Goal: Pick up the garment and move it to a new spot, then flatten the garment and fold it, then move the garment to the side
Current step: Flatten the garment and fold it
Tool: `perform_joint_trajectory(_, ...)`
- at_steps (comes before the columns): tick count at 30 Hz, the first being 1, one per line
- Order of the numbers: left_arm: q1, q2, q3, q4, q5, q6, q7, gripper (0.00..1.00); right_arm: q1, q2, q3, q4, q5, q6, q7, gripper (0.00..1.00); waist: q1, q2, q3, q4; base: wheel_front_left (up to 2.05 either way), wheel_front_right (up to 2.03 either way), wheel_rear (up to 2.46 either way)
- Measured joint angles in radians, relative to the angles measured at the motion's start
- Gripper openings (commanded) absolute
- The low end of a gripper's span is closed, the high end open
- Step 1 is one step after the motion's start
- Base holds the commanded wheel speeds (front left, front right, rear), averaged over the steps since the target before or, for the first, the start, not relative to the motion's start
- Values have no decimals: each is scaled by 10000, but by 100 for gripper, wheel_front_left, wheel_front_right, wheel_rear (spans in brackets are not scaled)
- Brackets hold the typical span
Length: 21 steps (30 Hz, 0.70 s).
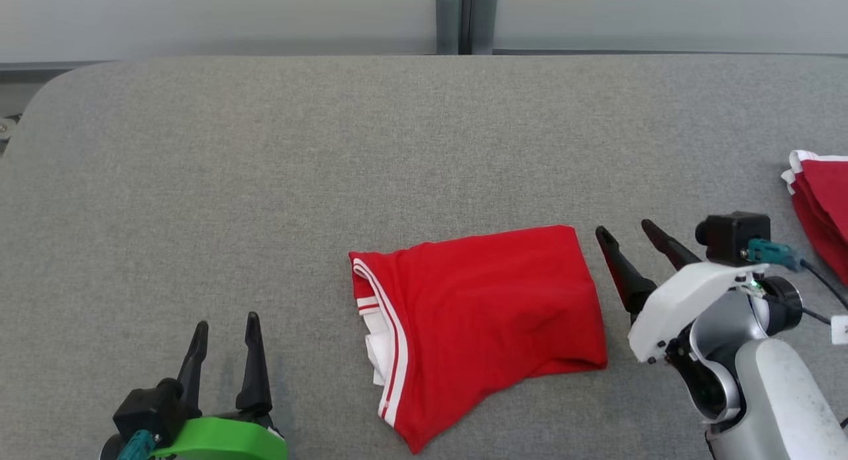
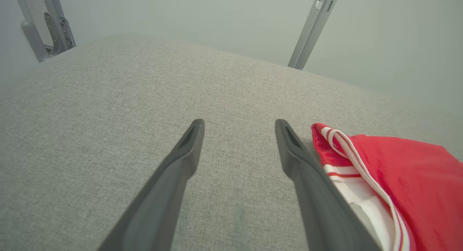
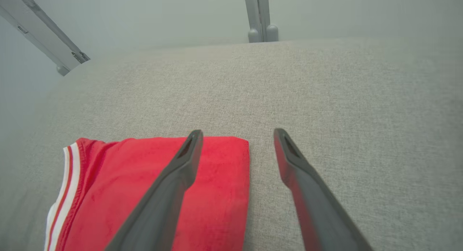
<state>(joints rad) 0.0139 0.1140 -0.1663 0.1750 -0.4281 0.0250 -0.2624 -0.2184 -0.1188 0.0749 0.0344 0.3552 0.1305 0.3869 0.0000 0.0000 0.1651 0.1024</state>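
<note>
Red garment (image 1: 477, 321), folded into a compact, nearly rectangular block. Flat on the grey tabletop (image 1: 331, 148), close to the front edge and a little right of the middle. Smooth on top, with only some soft creases. At the left end, an open edge with white stripes along the red hem, and white inner layers coming a little out from under it. Right end closed by a clean fold. Lower corner pointed toward the front, almost at the bottom border of the head view. Kind of garment hard to say: folded too much to tell.

Well to the left of it, the left end effector (image 1: 226, 319), released, fingers wide apart, nothing between them. Green body cut off by the bottom border. In the left wrist view, part of the white inner layers covered by one finger.

Just beside the folded right end, the right end effector (image 1: 623, 227), also released and empty, fingers pointing up and leftward in the head view. In the right wrist view, one finger in front of the garment, the other over bare tabletop. Held clearly above the tabletop, not touching.

At the far right, a second cloth (image 1: 825, 201), red with white trim, apart from the garment, cut off by the border, so shape unknown. Behind the tabletop, grey posts (image 1: 466, 16), tops out of the picture.
</note>
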Motion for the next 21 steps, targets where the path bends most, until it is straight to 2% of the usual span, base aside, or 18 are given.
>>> perform_joint_trajectory(4,217,-6,146,-73,119,-44,0,100,482,50,-27,359,-593,0,-1988,100,0,0,-329,-91,0,0,0)
perform_joint_trajectory(13,424,138,370,-84,447,-199,0,100,1205,-286,-209,1486,-2247,2,-5837,100,0,0,-867,-506,0,0,0)
perform_joint_trajectory(18,695,119,658,-69,711,-303,0,100,1549,-217,-608,2090,-2800,2,-6449,100,-1,0,-1101,-765,0,0,0)
perform_joint_trajectory(21,796,107,871,-56,951,-428,0,100,1634,-115,-1016,1762,-2951,2,-6483,100,0,0,-1159,-882,0,0,0)
